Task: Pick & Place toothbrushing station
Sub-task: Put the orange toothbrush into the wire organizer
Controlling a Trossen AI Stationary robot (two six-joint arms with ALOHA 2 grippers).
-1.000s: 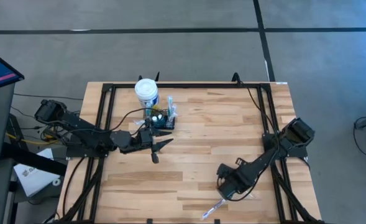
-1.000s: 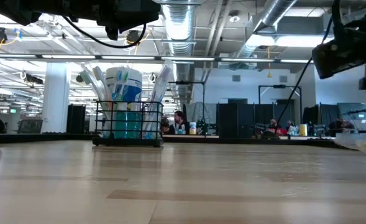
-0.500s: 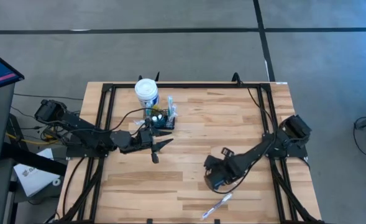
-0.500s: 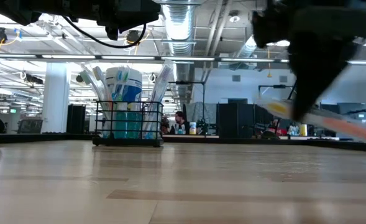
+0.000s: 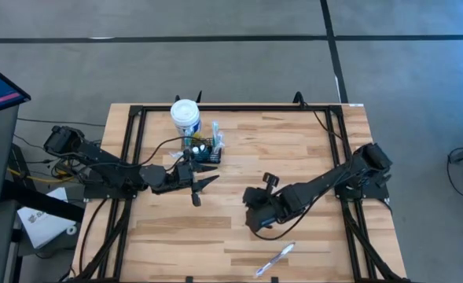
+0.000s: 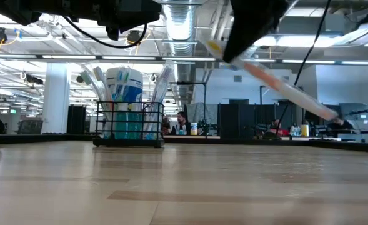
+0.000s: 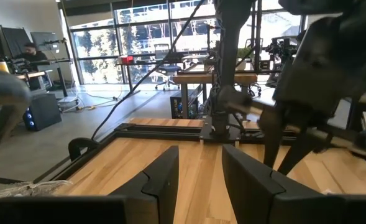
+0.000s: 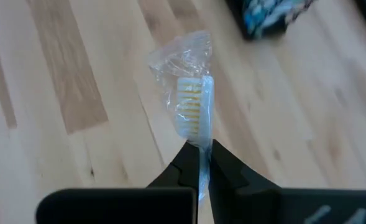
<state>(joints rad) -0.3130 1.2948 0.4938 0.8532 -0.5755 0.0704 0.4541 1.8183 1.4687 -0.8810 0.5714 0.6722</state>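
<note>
The right gripper (image 8: 201,163) is pinching a wrapped toothbrush (image 8: 194,112), so it should be approaching the caddy (image 5: 203,151) slowly, bristles up, while the left gripper (image 7: 198,177), fingers apart, is waiting beside it.

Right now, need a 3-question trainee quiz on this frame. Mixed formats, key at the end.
1. True or false: the right gripper is shut on a wrapped toothbrush.
2. Which stands nearest the black caddy? A) white tub B) wrapped item near the table's front edge C) right gripper
3. Fill in: the left gripper hovers beside the caddy with its fingers ____.

Key:
1. True. The fingers pinch its handle, bristle head sticking out in clear wrap.
2. A. The tub sits right next to it.
3. Open, holding nothing.
</note>
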